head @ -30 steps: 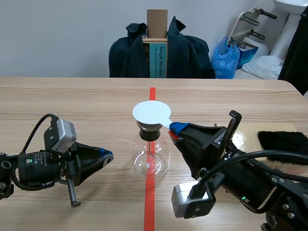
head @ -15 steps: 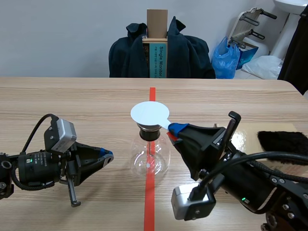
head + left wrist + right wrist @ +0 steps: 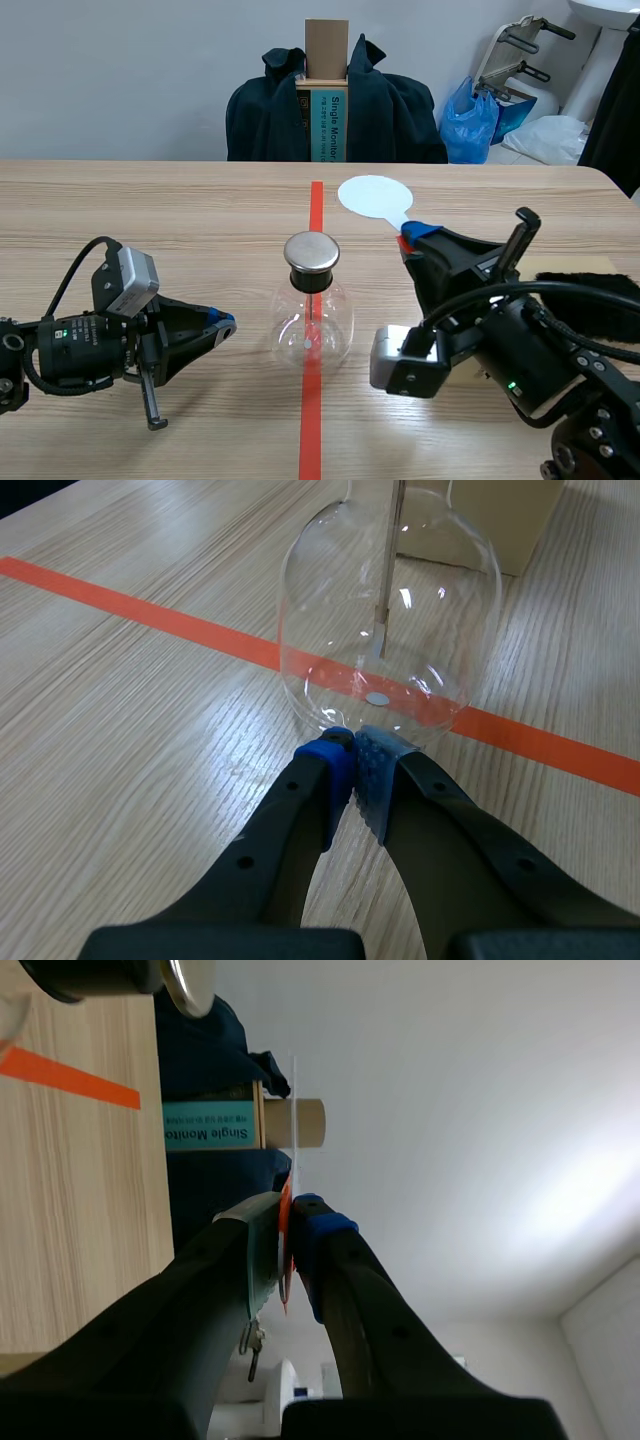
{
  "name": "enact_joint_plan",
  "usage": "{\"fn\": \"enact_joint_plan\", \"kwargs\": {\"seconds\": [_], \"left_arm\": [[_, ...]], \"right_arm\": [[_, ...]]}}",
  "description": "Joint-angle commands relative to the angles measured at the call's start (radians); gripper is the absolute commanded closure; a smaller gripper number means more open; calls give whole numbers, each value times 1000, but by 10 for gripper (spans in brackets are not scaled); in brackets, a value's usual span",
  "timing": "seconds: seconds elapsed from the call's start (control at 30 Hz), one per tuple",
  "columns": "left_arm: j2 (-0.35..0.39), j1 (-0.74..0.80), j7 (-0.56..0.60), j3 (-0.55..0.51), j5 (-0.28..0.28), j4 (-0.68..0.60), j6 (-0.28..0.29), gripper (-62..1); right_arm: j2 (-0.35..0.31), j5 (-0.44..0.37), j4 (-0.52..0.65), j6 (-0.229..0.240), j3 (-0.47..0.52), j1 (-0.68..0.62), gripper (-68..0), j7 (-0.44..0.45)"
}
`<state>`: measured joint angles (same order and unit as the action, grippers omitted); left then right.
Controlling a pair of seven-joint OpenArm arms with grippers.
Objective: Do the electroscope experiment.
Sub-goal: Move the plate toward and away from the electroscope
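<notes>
The electroscope (image 3: 311,322) stands in the middle of the tabletop, right on the orange-red tape line and somewhat closer to the robot's edge than to the far one. It is a round, clear glass flask with a dark stopper, a shiny metal cap (image 3: 312,252) on top and a thin rod hanging down inside.

The right arm (image 3: 500,345) comes in from the right edge. Its jaws are clamped on the orange-red handle (image 3: 285,1215) of a white disc paddle (image 3: 372,195). The disc is held in the air to the right of the tape line, out toward the far edge and well apart from the cap.

The left arm (image 3: 85,350) lies low by the left edge. Its jaws are closed together on nothing, pads (image 3: 375,765) touching, and the tips point at the flask's lower belly, near the glass but not on it.

Near the right edge a black furry cloth (image 3: 590,298) lies on a pale box (image 3: 520,285), partly hidden behind the right arm. Beyond the far edge is a chair draped with a dark jacket (image 3: 390,110), a cardboard box (image 3: 326,60) propped on it, and a blue plastic bag (image 3: 470,125) to one side.
</notes>
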<state>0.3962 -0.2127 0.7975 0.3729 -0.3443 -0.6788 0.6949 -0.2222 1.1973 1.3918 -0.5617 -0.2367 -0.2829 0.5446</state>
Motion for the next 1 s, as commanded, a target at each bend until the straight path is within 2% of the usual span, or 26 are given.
{"fn": "enact_joint_plan", "kwargs": {"seconds": [0.0, 0.17, 0.5, 0.73, 0.97], "left_arm": [[-3, -3, 14, -2, 7, -22, 1, -31], [-2, -3, 14, -2, 7, -22, 1, -32], [-2, -3, 14, -2, 6, -22, 1, -31], [-2, -3, 14, -2, 6, -22, 1, -31], [2, 5, 15, -3, 8, -23, 1, -31]], "right_arm": [[-5, -14, 25, -15, 7, 14, -7, -18], [-26, -58, 93, -15, 8, 1, -7, -61], [-174, -187, 321, -26, 10, -147, -7, -118], [-263, -269, 435, -123, 55, -307, -8, -128], [-277, -302, 463, -221, 134, -442, -8, -127]]}}
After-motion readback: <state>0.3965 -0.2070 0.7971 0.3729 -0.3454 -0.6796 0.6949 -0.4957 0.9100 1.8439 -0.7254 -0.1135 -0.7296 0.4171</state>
